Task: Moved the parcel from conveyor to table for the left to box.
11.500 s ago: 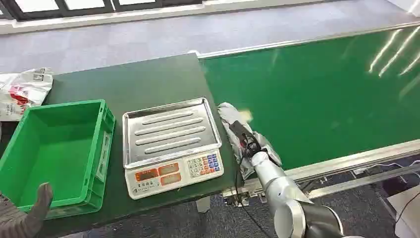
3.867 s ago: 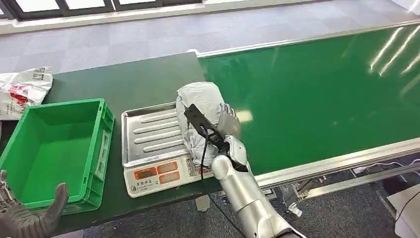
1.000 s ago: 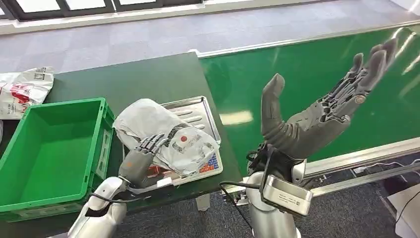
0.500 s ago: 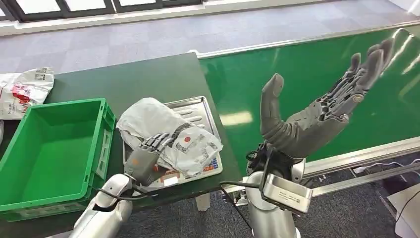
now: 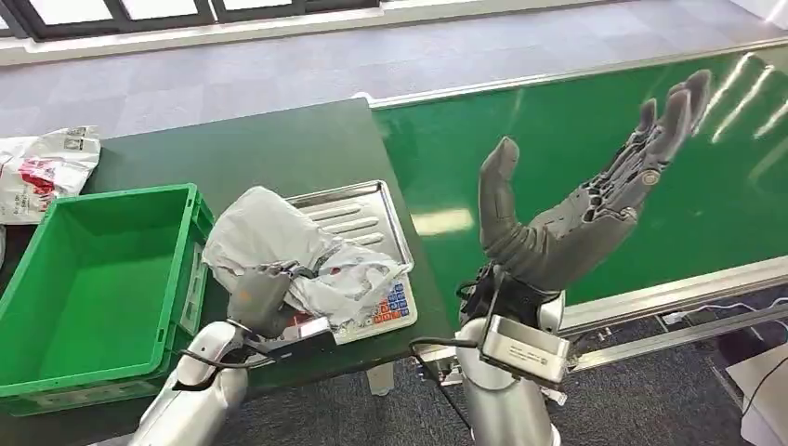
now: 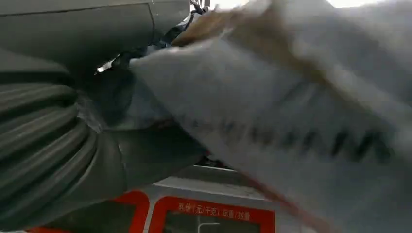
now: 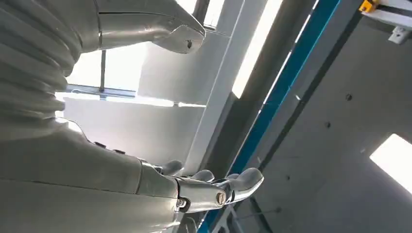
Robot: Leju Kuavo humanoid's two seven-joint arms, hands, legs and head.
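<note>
A grey plastic parcel (image 5: 283, 246) lies crumpled over the left part of the scale (image 5: 367, 218), its upper end leaning toward the green box (image 5: 98, 279). My left hand (image 5: 260, 299) grips the parcel's lower edge from below, fingers curled into the film. In the left wrist view the parcel (image 6: 301, 107) is close and blurred in front of my left hand (image 6: 73, 141), above the scale's red display (image 6: 209, 216). My right hand (image 5: 576, 209) is raised high over the green conveyor (image 5: 595, 158), palm up, fingers spread and holding nothing. The right wrist view has my right hand (image 7: 87, 121) against the ceiling.
The scale's steel tray stands at the table's right edge beside the conveyor. The green box sits on the dark table (image 5: 242, 149) at the left. A white and red bag (image 5: 46, 167) lies at the far left. Grey floor runs beyond the table.
My left hand has closed on the parcel and drawn it up and leftward toward the box. The right hand has drifted slightly left, still raised and spread.
</note>
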